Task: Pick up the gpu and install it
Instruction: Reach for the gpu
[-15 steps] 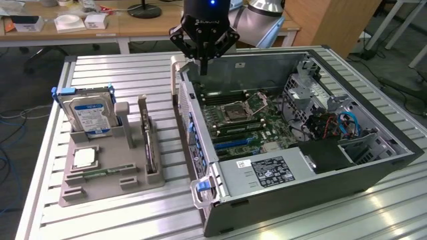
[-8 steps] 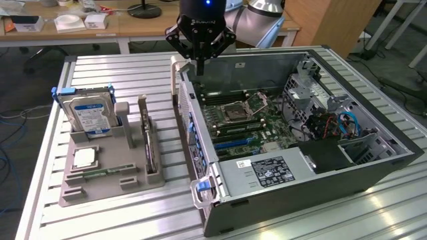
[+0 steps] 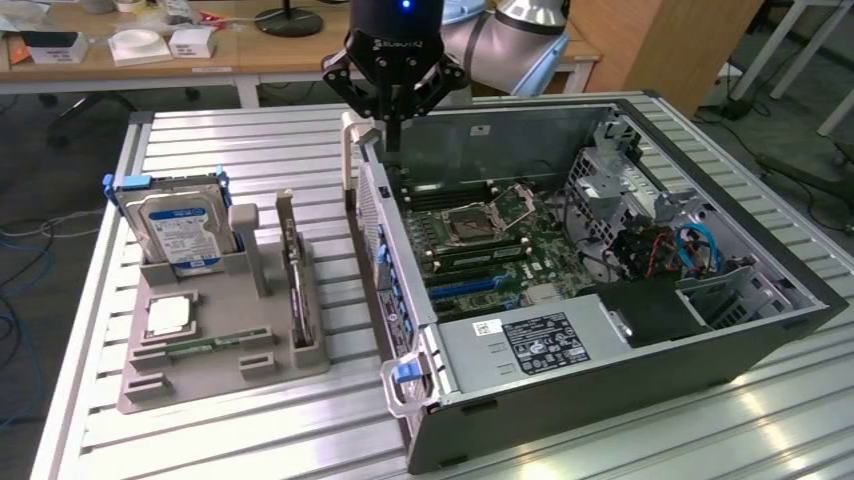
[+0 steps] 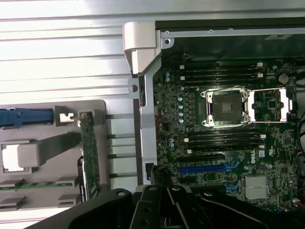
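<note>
Pincer (image 3: 392, 135) shut and empty, I hang above the case wall (image 3: 363, 190), the gpu (image 3: 298, 290) on edge in its tray (image 3: 200, 375) just beyond, where closed fingers could topple it

The gripper (image 3: 392, 143) is cased in glossy black, with pale lettering (image 3: 396, 45) across its body and a blue light (image 3: 403, 5) above it. The jaws are formed of black hinged links with round pins. Behind the gripper, the arm (image 3: 487, 40) is finished in silver-grey.
</note>
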Motion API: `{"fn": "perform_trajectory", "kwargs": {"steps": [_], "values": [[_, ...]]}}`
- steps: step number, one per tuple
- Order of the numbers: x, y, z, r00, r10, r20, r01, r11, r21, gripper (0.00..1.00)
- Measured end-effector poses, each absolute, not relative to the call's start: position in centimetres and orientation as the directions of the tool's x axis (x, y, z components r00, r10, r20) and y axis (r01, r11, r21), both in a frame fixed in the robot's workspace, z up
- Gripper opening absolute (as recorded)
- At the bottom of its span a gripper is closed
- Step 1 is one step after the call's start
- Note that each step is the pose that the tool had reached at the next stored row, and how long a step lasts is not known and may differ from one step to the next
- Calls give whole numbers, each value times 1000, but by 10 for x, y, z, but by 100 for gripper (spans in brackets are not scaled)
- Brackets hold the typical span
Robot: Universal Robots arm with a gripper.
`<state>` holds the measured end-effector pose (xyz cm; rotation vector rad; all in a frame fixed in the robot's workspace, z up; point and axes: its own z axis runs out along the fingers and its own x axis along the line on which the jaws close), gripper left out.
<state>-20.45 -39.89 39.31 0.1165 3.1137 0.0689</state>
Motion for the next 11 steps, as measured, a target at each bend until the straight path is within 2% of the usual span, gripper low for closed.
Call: {"fn": "perform_trajectory", "kwargs": {"steps": [11], "values": [[-215,-399,393,-997,75,-23,74,996,45,10]]}}
